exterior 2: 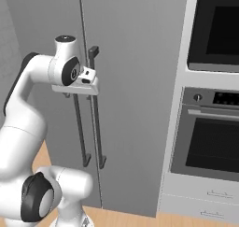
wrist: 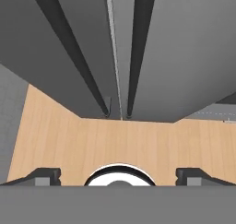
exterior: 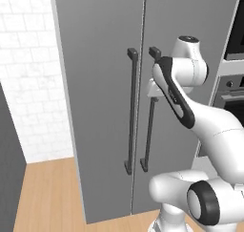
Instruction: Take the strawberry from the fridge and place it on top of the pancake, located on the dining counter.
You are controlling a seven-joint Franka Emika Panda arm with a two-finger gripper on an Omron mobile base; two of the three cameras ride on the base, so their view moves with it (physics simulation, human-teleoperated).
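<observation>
Gripper (wrist: 118, 174): fingers spread wide apart, holding nothing.
Left handle (exterior: 131, 111): long dark vertical bar, just ahead of the gripper.
Fridge (exterior: 100, 83): tall, plain grey, both doors closed, straight ahead.
Right handle (exterior: 148, 131): matching dark bar beside the centre seam.

My arm (exterior: 209, 126) is glossy white all over, built from fat rounded segments — smooth shells with no cables or screws that I can make out. Dark, near-black rings mark the joints, and a round black-rimmed cap with a grey centre sits on the big lower joint. A long black strip runs down one forearm link. The wrist ends in a flat white flange carrying a small boxy block — the fingertips (wrist: 44, 174) are small, dark and blocky.
</observation>
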